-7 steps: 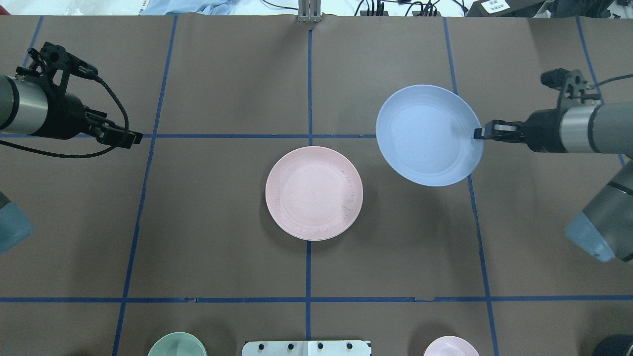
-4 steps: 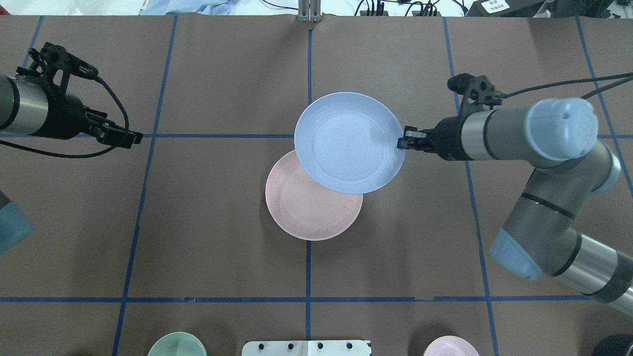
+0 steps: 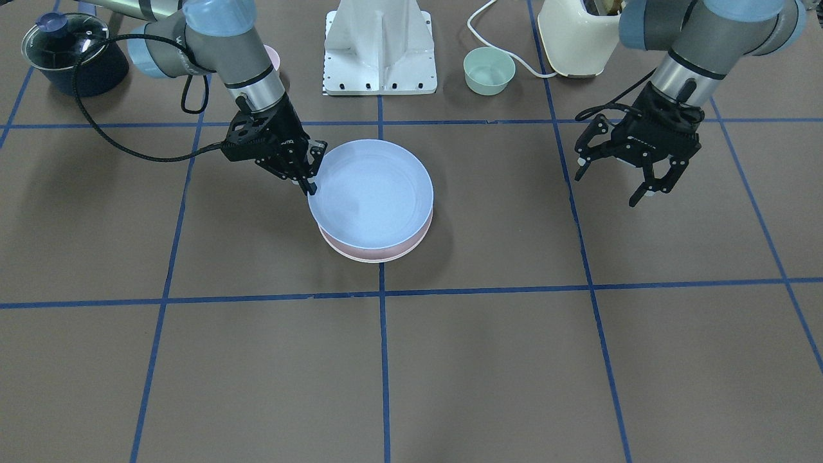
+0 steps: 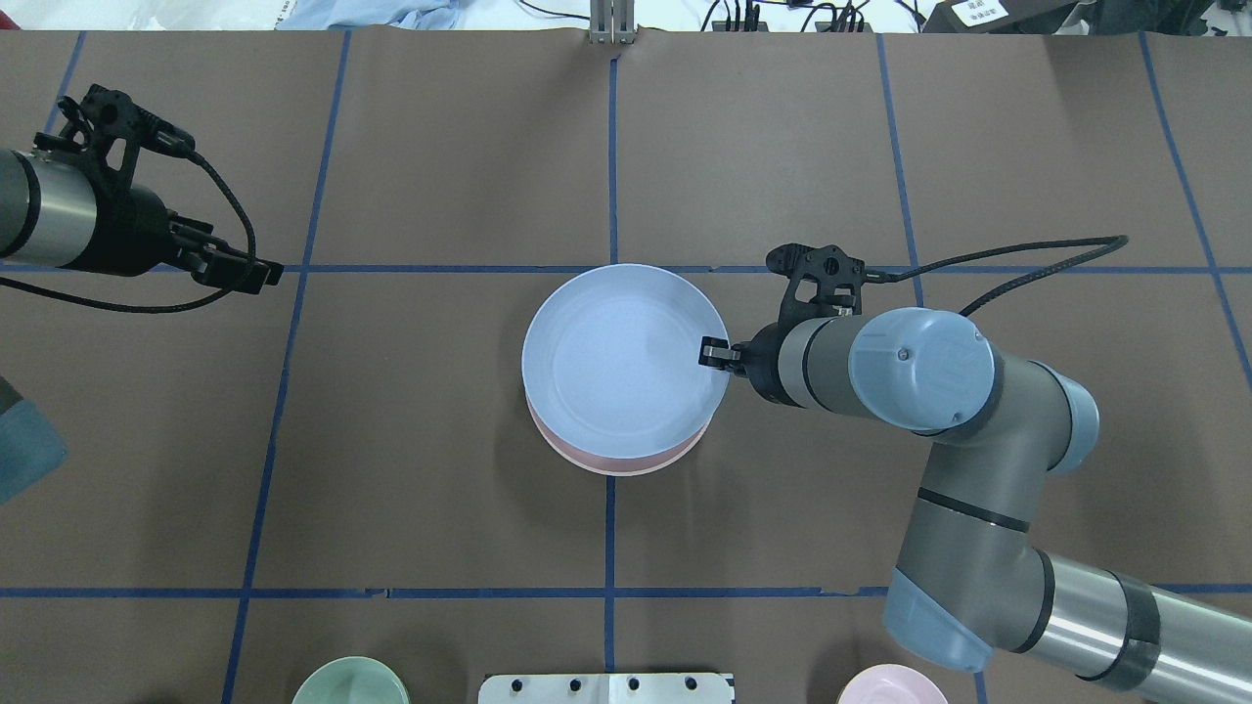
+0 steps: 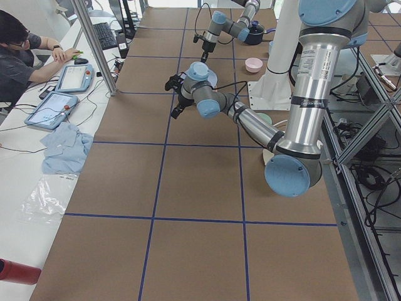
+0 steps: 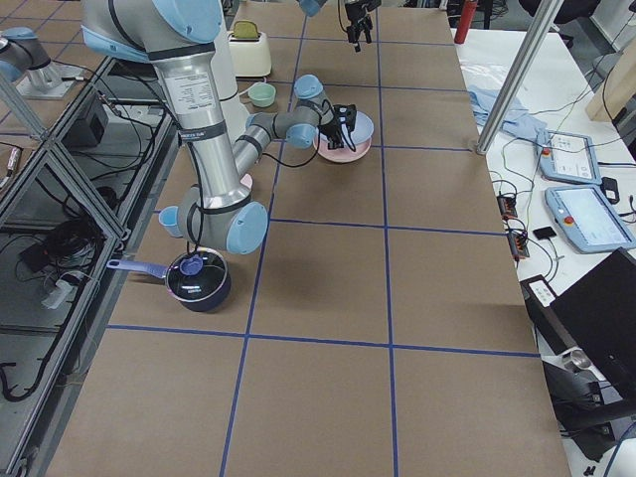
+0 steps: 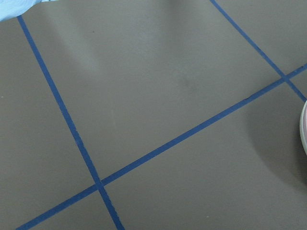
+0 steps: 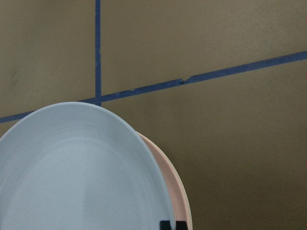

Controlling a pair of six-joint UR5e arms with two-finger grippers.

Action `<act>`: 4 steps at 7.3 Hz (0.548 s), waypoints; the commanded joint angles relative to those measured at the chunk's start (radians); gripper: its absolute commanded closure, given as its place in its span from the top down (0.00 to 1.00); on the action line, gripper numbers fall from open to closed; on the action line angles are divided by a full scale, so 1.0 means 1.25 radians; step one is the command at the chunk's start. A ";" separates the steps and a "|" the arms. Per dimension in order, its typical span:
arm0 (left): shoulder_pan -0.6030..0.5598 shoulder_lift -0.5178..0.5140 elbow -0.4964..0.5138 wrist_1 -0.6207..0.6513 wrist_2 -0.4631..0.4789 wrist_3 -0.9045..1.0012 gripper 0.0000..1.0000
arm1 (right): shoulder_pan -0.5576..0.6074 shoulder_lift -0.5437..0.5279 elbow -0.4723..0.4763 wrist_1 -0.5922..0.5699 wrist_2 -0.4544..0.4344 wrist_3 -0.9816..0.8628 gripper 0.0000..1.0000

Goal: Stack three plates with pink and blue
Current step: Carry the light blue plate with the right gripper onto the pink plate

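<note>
brown tabletop [image 4: 440,440], blue tape grid. nearest the robot, along the base edge: mint bowl [image 4: 350,684], white mount plate [image 4: 606,687], small pink dish [image 4: 892,686]; bowl or plate, cannot tell.

mid-table: pink plate [image 4: 611,465] lies flat at a tape crossing. blue plate [image 4: 626,357] is over it, nearly centred, with only a crescent of pink showing. right claw [image 4: 712,352] is clamped on the blue plate's rim, on the robot's right side of it. the front view suggests the gripped edge rides a little high. whether the opposite edge touches the pink, cannot tell.

left claw [image 3: 633,177] is well apart on the other side, fingers spread, holding nothing, hovering above the surface.

beyond the far edge: pale cloth [image 4: 381,12], cables.

judgement: placing step, second plate going onto the first. next move wants a short, level descent until blue nests in pink, then release and a straight pull-back outward so the rim isn't dragged. a third plate is needed after that, and none is clearly identified here.
</note>
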 commanded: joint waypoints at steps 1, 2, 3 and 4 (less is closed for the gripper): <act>0.000 0.001 0.000 0.000 0.000 0.000 1.00 | -0.012 0.006 -0.026 -0.003 -0.023 0.001 0.00; 0.000 0.001 0.000 0.000 0.000 0.000 1.00 | -0.021 0.006 -0.027 -0.003 -0.027 0.001 0.00; 0.000 0.001 0.000 0.000 0.000 0.000 1.00 | -0.030 0.006 -0.031 -0.003 -0.045 0.001 0.00; 0.000 0.001 0.000 0.000 0.000 0.000 1.00 | -0.037 0.006 -0.031 -0.003 -0.052 0.001 0.00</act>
